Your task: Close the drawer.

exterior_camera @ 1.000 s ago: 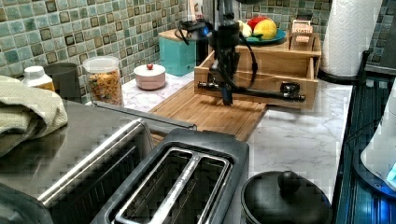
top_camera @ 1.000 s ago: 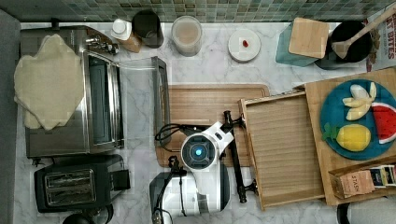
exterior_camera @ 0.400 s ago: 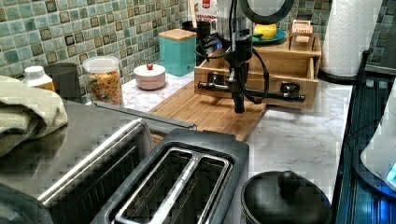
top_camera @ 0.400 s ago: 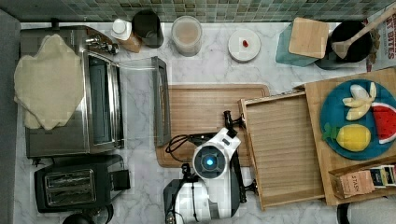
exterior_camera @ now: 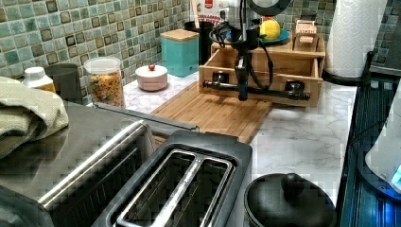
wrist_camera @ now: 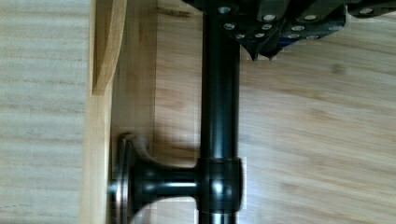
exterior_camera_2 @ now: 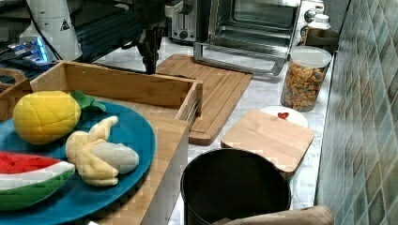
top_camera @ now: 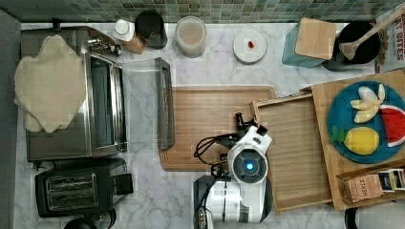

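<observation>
Drawer (top_camera: 296,148) pulled out over marble counter (top_camera: 215,71), end effector (exterior_camera: 242,90) beside its handle (exterior_camera: 257,90); finger state seemingly indiscernible

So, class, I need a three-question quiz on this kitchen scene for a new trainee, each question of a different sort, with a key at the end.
1. True or false: the drawer is pushed fully into its wooden box.
2. Multiple choice: in the left view, the gripper hangs in front of which part?
A. the toaster slots
B. the drawer's black bar handle
C. the paper towel roll
3. Fill in: the blue plate of toy fruit sits on top of the ____.

Key
1. False: it stands pulled out over the cutting board.
2. B
3. wooden box
</observation>
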{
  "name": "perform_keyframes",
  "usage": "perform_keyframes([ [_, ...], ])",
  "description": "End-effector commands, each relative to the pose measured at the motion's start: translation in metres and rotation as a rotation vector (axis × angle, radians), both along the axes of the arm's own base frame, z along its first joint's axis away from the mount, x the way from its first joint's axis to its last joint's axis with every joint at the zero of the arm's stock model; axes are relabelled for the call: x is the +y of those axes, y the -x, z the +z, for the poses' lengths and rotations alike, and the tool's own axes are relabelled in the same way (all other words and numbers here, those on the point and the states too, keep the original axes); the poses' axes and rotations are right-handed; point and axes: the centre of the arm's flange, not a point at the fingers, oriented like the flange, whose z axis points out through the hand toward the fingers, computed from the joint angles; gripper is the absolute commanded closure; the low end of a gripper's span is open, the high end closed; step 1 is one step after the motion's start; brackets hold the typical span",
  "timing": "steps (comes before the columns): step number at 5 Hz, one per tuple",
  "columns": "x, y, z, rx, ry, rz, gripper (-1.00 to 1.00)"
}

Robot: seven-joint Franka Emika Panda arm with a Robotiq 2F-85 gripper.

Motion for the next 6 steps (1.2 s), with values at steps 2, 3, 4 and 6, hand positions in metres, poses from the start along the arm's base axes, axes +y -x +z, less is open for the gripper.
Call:
perform_keyframes([
  [2, -0.217, -0.044, 0.033, -0.089, 0.115, -0.235, 1.0],
  [3, -0.271, -0.044, 0.048, -0.097, 0.151, -0.211, 1.0],
  [4, -0.302, -0.043, 0.048, -0.1, 0.187, -0.179, 1.0],
  [6, -0.311, -0.03, 0.052, -0.155, 0.24, -0.242, 1.0],
])
